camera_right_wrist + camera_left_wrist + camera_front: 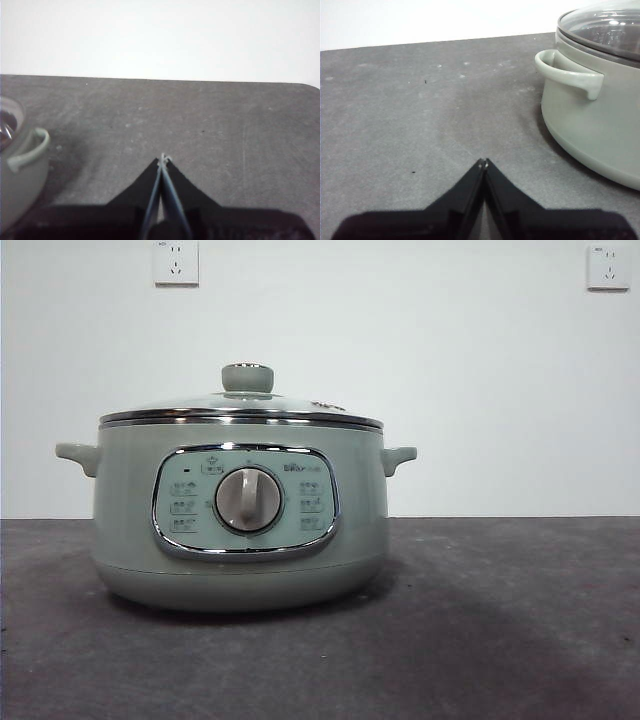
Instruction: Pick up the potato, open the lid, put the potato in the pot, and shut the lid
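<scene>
Front view shows you the wide sage-green electric pot (240, 530) on the dark grey bench (500, 640), its chrome-rimmed glass lid (240, 408) seated. Your left gripper (483, 162) and right gripper (163, 160) flank it, pinched closed, empty.

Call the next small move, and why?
Probably just finishing drawing the right arm back, with the left parked. The lid already sits closed on the pot, no potato lies on the visible table, and something dark shows blurred through the glass in the right wrist view. The left hand and right hand are shut, empty and apart from the pot.
</scene>
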